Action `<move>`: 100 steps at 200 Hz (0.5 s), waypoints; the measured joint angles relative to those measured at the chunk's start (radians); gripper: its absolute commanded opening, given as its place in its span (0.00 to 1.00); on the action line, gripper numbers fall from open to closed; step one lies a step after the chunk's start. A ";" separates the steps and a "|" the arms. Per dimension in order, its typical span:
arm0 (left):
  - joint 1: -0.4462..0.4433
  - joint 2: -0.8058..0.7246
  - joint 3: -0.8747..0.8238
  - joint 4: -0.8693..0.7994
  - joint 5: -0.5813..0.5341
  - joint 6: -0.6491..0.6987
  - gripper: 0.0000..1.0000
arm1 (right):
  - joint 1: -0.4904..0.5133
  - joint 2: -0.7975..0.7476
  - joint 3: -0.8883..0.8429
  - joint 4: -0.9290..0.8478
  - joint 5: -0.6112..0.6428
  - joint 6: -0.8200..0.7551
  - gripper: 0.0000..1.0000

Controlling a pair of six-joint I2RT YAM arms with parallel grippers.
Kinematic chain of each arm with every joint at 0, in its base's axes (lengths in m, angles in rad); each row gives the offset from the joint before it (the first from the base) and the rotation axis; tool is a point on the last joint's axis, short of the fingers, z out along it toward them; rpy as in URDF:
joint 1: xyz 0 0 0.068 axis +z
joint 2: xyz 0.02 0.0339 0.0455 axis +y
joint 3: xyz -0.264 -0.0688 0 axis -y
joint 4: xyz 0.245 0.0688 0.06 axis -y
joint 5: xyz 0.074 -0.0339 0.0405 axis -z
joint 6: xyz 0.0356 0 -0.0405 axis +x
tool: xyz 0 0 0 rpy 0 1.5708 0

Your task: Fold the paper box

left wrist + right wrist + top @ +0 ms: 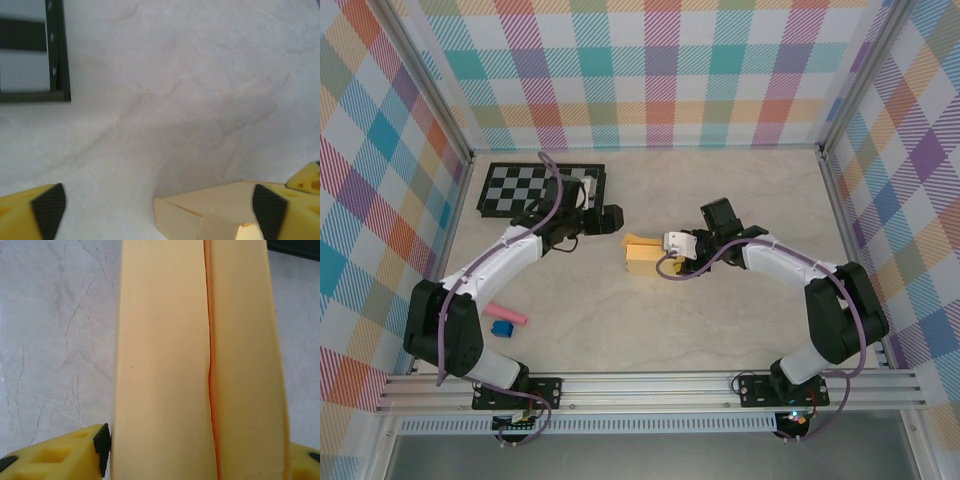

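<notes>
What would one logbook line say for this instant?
task: fold paper box | left gripper: open, by the box | right gripper: part open, around the box | box: partly folded

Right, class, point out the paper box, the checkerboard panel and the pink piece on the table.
paper box (642, 258): top view, on its pale yellow upper face.
checkerboard panel (515, 190): top view, on its uncovered chequered squares.
pink piece (507, 314): top view, on the middle of its length.
</notes>
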 measured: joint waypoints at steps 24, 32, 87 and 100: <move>0.000 0.051 -0.010 0.014 -0.008 -0.128 0.63 | 0.000 0.000 0.000 0.000 -0.001 -0.004 0.57; 0.000 0.066 -0.016 0.015 -0.012 -0.167 0.57 | 0.000 0.000 0.000 0.000 -0.001 -0.005 0.57; -0.013 0.075 -0.079 -0.016 -0.007 -0.223 0.52 | 0.000 0.009 0.018 -0.011 -0.017 -0.007 0.56; -0.019 0.081 -0.079 -0.021 -0.006 -0.209 0.52 | 0.000 0.016 0.020 -0.012 -0.023 -0.007 0.56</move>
